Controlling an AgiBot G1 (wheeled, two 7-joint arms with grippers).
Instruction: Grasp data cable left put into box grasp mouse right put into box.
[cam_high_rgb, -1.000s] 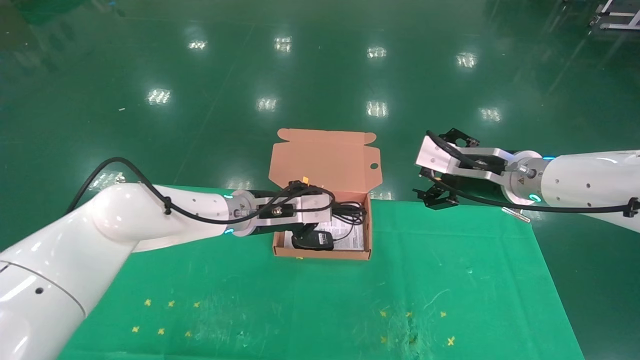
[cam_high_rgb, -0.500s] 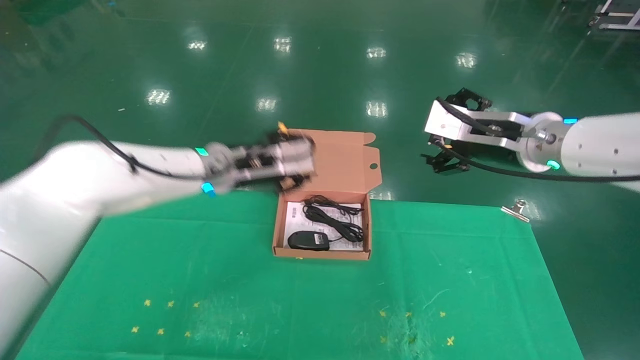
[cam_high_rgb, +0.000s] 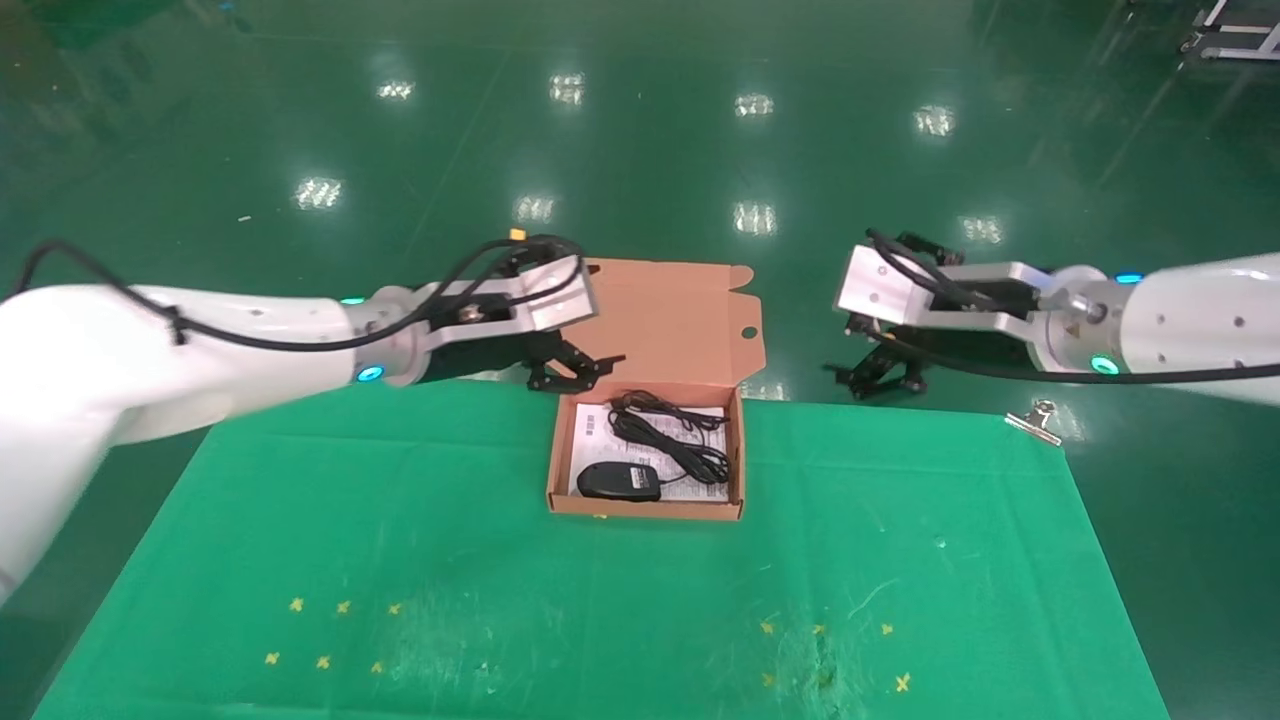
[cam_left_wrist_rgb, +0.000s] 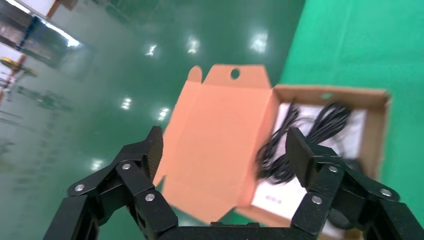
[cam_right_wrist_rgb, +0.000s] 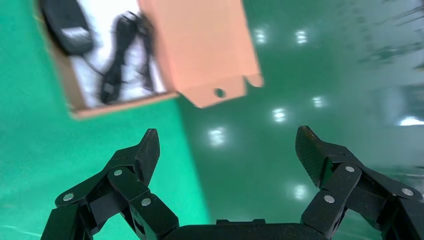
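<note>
The orange-pink box (cam_high_rgb: 645, 507) stands open at the table's far middle, lid (cam_high_rgb: 655, 320) tilted back. Inside, on the white leaflet, lie the black mouse (cam_high_rgb: 618, 481) at the front left and the looped data cable (cam_high_rgb: 668, 443) behind it. My left gripper (cam_high_rgb: 577, 370) is open and empty, raised just beyond the box's far left corner. My right gripper (cam_high_rgb: 876, 375) is open and empty, off the table's far edge, right of the box. The left wrist view shows the open gripper (cam_left_wrist_rgb: 226, 150), lid and cable (cam_left_wrist_rgb: 312, 127). The right wrist view shows the open gripper (cam_right_wrist_rgb: 228, 145), mouse (cam_right_wrist_rgb: 67, 22) and cable (cam_right_wrist_rgb: 125, 55).
A green cloth (cam_high_rgb: 600, 600) covers the table, with small yellow cross marks near the front. A metal binder clip (cam_high_rgb: 1035, 420) grips the cloth at the far right edge. Shiny green floor lies beyond the table.
My left gripper has let go of the data cable, lifted out of the box and drawn back to its far left corner. The cable now lies in the box. My right arm shifted slightly.
</note>
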